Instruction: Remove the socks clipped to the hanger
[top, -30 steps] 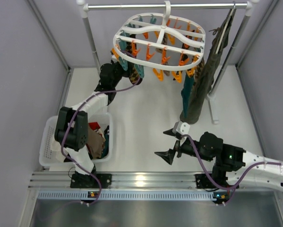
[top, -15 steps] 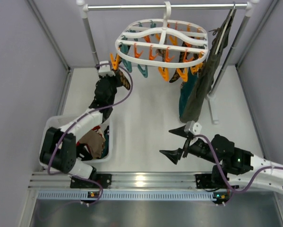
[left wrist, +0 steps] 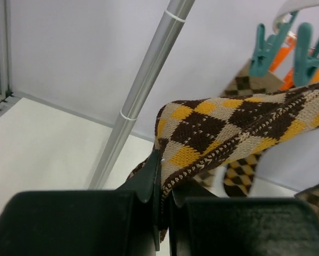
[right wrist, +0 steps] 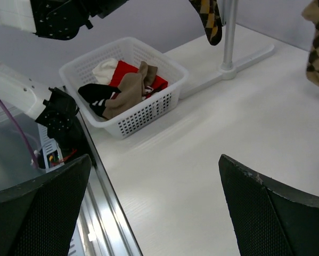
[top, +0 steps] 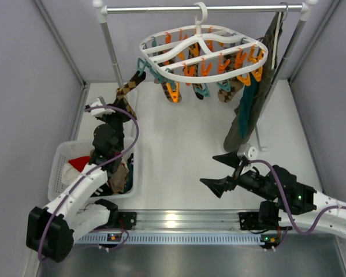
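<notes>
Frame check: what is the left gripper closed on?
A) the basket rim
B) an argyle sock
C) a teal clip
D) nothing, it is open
B: in the left wrist view the left gripper has its jaws pinched on the brown-and-yellow argyle sock.

**Top external:** fixed, high behind both arm bases, facing down and forward across the table (top: 178,144) to the hanger (top: 167,71); distant.

**Left wrist:** very close, looking past the left gripper (left wrist: 160,165) at the argyle sock (left wrist: 212,125); post (left wrist: 143,96) beyond.

**Right wrist:** low, looking out past the right gripper (right wrist: 154,160) toward the basket (right wrist: 143,114), which the top view shares.
</notes>
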Controlling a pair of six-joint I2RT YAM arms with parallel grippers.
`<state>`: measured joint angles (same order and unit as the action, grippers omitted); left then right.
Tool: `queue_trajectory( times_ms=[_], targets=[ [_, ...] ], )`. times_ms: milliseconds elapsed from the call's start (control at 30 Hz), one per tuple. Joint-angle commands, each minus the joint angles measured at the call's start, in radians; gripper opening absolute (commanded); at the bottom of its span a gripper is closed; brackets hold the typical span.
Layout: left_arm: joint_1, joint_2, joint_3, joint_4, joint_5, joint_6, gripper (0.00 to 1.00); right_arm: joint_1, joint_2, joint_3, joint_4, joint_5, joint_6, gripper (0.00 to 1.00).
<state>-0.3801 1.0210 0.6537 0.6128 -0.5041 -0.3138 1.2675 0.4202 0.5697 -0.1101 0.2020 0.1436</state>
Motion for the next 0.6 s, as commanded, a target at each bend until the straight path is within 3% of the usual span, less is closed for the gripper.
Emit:
queue_trajectory(
  times_ms=[0,167,367,567],
  targets=[
    [0.000,-0.081,-0.049,-0.018,0.057,-0.051,0.00,-0.005,0.008,0.058,0.001,0.053,0.037,0.99],
    [-0.095,-0.173,-0.103,-0.016,0.069,-0.024,0.00,-0.003,0.069,0.139,-0.031,0.204,0.088,0.99],
    [-0.299,-0.223,-0.131,-0.015,-0.008,0.018,0.00,-0.005,0.161,0.249,-0.063,0.232,0.108,1.00],
    [-0.477,-0.116,-0.094,-0.012,-0.143,0.082,0.00,-0.005,0.296,0.409,-0.153,0.272,0.132,0.99]
  ],
)
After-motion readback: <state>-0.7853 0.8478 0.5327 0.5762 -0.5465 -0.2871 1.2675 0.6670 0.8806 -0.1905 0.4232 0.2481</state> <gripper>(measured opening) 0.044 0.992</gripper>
